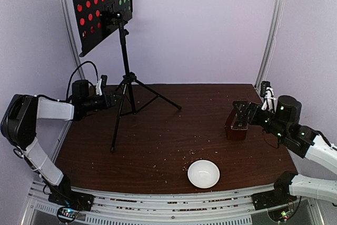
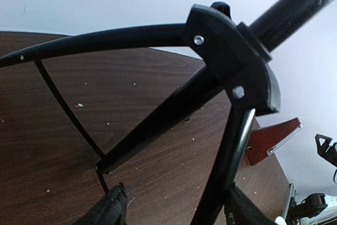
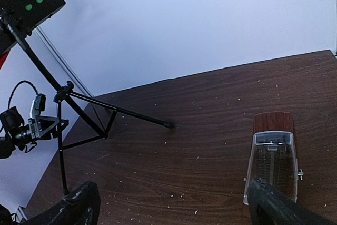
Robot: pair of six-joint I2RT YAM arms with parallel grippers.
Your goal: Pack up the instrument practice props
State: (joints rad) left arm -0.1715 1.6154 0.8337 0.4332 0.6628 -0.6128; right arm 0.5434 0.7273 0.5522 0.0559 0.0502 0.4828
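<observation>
Likely stiff, top-heavy music stand point(image 1: 124, 51); best taken near hub point(image 2: 231, 56), upper right; left gripper point(image 2: 176, 201) open astride leg point(image 2: 224, 167), right gripper point(image 3: 176, 204) agape.

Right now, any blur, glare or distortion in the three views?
Top external: even light, sharp, black perforated tripod music stand cropped at the top edge. Left wrist: tilted view, the stand's hub looms close and dark. Right wrist: wide-angle, small red-brown pyramid metronome with clear cover sharp, faint sheen on the cover.

music stand point(image 1: 125, 51) back left on table point(image 1: 174, 135); metronome point(image 1: 234, 130) right; bowl point(image 1: 204, 174) front centre.
</observation>
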